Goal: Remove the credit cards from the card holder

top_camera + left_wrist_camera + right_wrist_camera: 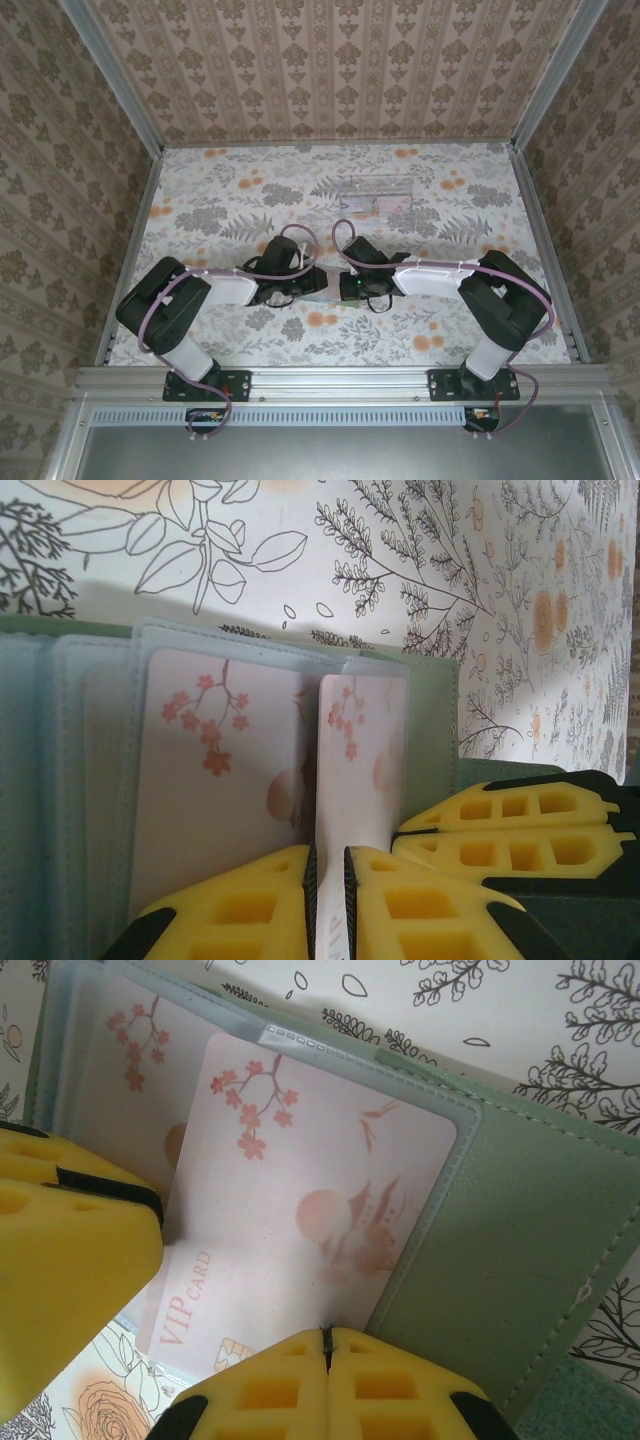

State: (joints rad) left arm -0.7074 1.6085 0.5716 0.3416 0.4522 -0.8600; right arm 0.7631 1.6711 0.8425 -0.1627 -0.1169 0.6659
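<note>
Pale pink blossom card [320, 1210], grey-green holder [520, 1230]

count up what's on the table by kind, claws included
claws: 2, the left claw and the right claw
card holder: 1
pink cards showing in the holder: 2
clear tray: 1
total: 6

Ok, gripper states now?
Left gripper: fingers slightly apart, pale pink card between them.
Right gripper: closed on the card holder edge.
</note>
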